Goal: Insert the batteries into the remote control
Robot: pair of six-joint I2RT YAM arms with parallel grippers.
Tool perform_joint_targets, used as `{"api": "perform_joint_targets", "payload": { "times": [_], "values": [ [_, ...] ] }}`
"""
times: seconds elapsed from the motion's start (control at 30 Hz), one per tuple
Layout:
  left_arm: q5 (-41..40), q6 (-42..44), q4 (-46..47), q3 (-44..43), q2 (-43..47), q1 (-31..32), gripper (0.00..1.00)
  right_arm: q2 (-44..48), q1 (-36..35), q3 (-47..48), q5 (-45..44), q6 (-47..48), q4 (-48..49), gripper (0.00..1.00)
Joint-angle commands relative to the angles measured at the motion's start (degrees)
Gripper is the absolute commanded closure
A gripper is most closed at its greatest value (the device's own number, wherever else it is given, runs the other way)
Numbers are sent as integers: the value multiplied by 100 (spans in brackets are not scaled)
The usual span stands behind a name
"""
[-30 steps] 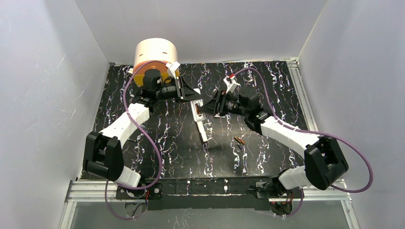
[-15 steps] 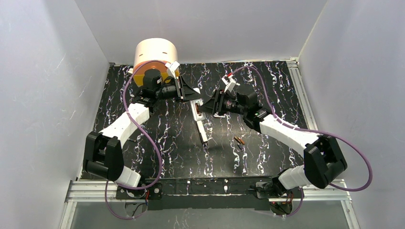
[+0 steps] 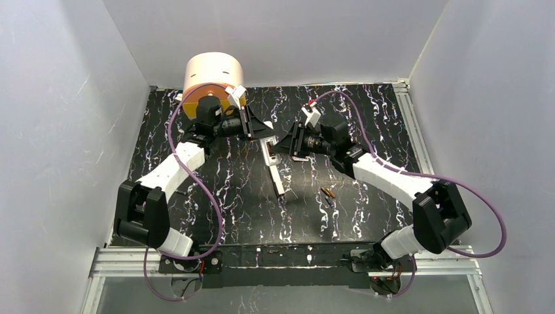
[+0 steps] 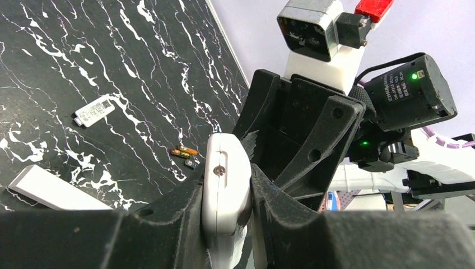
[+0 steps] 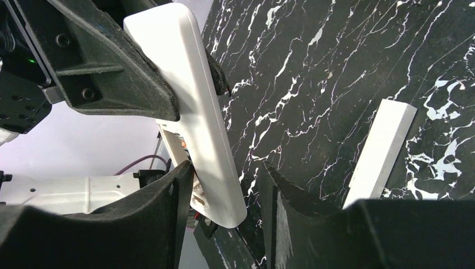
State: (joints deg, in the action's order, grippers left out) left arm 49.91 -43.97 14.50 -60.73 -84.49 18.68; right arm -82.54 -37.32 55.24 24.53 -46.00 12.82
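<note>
My left gripper (image 3: 260, 133) is shut on the white remote control (image 3: 268, 150) and holds it above the table; in the left wrist view its edge (image 4: 224, 188) is clamped between the pads. My right gripper (image 3: 281, 146) is open, its jaws standing on either side of the remote's free end (image 5: 193, 106), with a gap on one side. The open back of the remote shows brown inside. Two copper-orange batteries (image 3: 328, 192) lie side by side on the black marbled table; they also show in the left wrist view (image 4: 184, 151).
A longer plain white bar (image 3: 278, 181) lies on the table under the remote, also in the right wrist view (image 5: 381, 148). A small white labelled piece (image 4: 94, 110) lies beyond the batteries. A beige cylinder (image 3: 213, 70) stands at the back left.
My right gripper has edged left, closer around the remote's end. The left gripper, the remote and the batteries have stayed put.
</note>
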Motion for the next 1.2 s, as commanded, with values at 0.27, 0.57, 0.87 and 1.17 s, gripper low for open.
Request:
{"api": "perform_joint_targets", "payload": {
  "times": [0.27,0.57,0.87,1.17],
  "values": [
    [-316,690,-1122,-132,609,-1,100,341,87,482,-121,525,-219,12],
    [-893,1181,-1657,-42,790,-61,100,1162,503,541,-958,1542,-1858,14],
    [-746,1093,-1003,615,1163,-79,100,1026,526,595,-3137,2487,-4826,45],
    [-458,1166,-655,861,1357,-75,100,799,106,-49,-3138,1957,-5430,39]
  ]
}}
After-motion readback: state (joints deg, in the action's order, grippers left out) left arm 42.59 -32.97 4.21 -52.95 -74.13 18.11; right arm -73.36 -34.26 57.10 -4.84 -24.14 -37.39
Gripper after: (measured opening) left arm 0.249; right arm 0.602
